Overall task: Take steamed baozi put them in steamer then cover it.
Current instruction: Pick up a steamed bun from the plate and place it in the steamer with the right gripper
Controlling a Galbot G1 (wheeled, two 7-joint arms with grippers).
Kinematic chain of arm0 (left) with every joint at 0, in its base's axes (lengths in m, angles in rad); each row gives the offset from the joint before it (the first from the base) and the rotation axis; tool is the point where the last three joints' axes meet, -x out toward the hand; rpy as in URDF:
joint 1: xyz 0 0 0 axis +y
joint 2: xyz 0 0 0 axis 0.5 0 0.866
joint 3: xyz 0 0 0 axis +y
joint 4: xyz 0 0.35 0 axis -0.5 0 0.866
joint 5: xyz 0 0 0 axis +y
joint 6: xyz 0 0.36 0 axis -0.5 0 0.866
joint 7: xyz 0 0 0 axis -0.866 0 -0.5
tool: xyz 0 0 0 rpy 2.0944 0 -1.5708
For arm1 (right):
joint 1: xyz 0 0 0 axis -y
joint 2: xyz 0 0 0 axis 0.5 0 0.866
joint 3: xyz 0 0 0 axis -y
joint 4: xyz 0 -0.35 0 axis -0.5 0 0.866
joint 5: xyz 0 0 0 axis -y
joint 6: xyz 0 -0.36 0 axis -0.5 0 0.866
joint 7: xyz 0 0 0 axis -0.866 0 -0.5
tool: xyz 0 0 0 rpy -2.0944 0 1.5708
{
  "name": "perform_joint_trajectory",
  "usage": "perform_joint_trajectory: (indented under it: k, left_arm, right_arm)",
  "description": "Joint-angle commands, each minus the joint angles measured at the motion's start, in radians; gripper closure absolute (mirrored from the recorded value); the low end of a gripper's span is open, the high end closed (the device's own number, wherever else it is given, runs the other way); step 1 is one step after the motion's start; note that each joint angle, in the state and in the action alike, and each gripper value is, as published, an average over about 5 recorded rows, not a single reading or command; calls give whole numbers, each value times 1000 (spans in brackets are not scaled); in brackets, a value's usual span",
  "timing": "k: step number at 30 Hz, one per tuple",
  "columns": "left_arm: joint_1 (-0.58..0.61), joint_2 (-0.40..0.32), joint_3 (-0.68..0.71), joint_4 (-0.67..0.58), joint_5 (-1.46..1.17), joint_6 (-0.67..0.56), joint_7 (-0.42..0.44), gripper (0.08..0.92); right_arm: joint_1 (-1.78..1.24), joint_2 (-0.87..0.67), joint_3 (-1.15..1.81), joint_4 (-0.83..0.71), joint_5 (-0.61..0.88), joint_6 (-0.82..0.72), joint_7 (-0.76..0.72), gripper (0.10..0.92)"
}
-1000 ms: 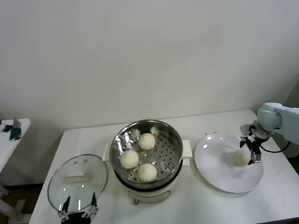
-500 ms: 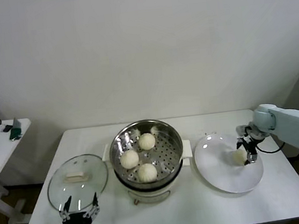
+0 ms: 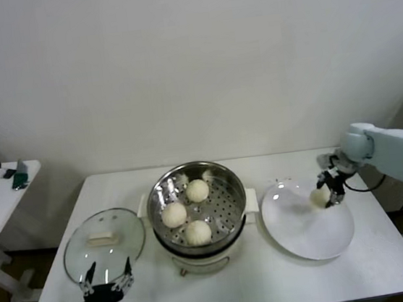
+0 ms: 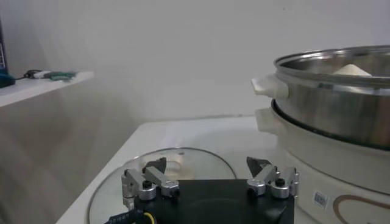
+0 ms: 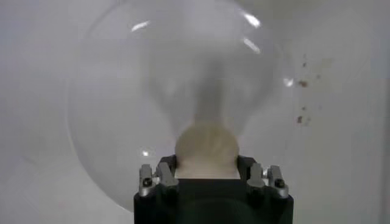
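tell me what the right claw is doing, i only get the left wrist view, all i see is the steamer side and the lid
Observer: The right claw is shut on the last bun, above the white plate.
Operator: how many buns in the steamer
Observer: Three buns lie in the steamer.
Operator: anything else on that plate
Observer: No, the right wrist view shows only the held bun over it.

baozi (image 3: 197,190): three in steamer (image 3: 231,208); fourth baozi (image 3: 317,197) in right tool (image 3: 326,197) | cover (image 3: 104,243): flat, left of steamer
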Motion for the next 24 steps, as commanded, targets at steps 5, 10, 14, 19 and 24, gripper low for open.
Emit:
perform_joint_trajectory:
  k: [5, 10, 14, 19, 24]
  left_arm:
    - [-9, 8, 0, -2, -11, 6, 2, 177]
    - [-10, 14, -4, -5, -24, 6, 1, 177]
    - [-7, 18, -10, -9, -37, 6, 0, 177]
    - [-7, 17, -13, -15, -43, 8, 0, 177]
    - [-10, 14, -16, -17, -45, 10, 1, 177]
  right_arm:
    - [610, 185, -173, 269, 438, -101, -17, 372]
    - [589, 267, -86, 363, 512, -158, 25, 372]
    - [509, 325, -73, 406, 494, -183, 68, 372]
    - [381, 395, -93, 396, 408, -198, 116, 372]
    - [300, 450, -132, 342, 330, -197, 137, 362]
